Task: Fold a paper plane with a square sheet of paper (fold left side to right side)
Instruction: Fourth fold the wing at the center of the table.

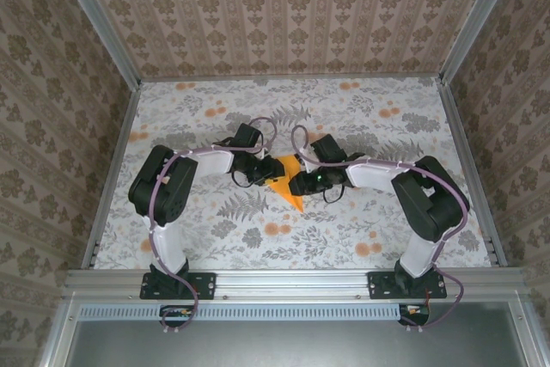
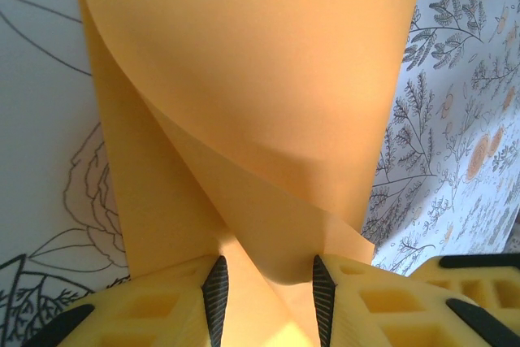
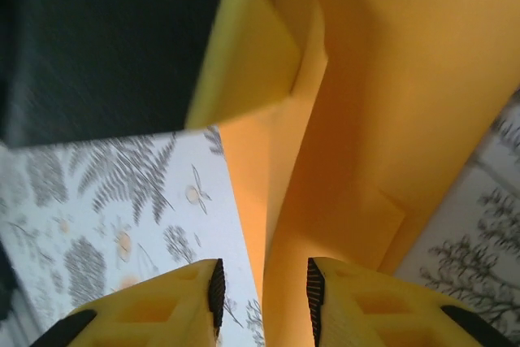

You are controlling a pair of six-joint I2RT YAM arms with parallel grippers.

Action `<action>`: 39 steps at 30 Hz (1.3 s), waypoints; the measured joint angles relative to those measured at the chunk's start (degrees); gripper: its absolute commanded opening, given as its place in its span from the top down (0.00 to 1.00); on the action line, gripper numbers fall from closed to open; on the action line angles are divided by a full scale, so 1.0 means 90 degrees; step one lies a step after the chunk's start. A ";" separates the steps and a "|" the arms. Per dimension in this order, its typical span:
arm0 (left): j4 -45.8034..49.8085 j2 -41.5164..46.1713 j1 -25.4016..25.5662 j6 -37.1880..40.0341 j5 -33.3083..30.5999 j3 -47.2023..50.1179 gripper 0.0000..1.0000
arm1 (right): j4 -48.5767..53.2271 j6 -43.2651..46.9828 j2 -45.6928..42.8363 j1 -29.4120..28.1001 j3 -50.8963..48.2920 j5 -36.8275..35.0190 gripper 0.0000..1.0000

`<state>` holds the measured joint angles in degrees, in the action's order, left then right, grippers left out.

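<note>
left fingers (image 2: 154, 310) and right fingers (image 3: 366, 306) narrowly apart astride orange paper (image 2: 260, 79), tip perhaps nearward

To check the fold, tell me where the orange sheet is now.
In the top view the orange sheet sits mid-table, partly folded, between the left hand and the right hand; both wrist views show it passing between the fingers.

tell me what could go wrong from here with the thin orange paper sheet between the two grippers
The thin orange paper sheet bows in a loose curl through the left gripper; pressing now may crease it crooked.
The right gripper stands open around one edge, so the sheet might slip.
Both grippers crowd together over the paper; they could bump.
</note>
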<state>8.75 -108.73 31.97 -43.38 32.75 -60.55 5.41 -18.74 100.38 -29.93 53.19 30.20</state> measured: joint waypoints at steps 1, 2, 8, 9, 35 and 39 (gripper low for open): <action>0.0000 0.0000 0.0000 0.0000 0.0002 0.0000 0.63 | -0.0063 -0.0058 0.0010 0.0066 0.0007 0.0100 0.64; 0.0000 0.0000 0.0000 0.0000 0.0000 0.0000 0.63 | -0.0095 -0.0102 0.0022 0.0107 0.0027 0.0180 0.64; -0.0002 0.0002 0.0000 0.0000 0.0000 0.0000 0.63 | -0.0265 -0.0308 0.0454 0.0155 0.0355 0.0415 0.64; 0.0000 0.0002 0.0000 0.0000 0.0000 0.0000 0.63 | -0.0282 -0.0347 0.0512 0.0155 0.0374 0.0452 0.64; 0.0000 0.0002 0.0000 0.0000 0.0000 0.0000 0.63 | 0.0034 -0.0563 0.0724 0.0226 0.0515 0.0002 1.00; 0.0000 0.0002 0.0000 0.0002 0.0000 0.0000 0.63 | 0.0107 -0.0563 0.0724 0.0301 0.0515 -0.0056 1.00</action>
<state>8.75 -108.71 31.97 -43.35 32.75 -60.55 6.37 -23.81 106.89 -27.22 57.82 29.69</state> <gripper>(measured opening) 0.367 0.048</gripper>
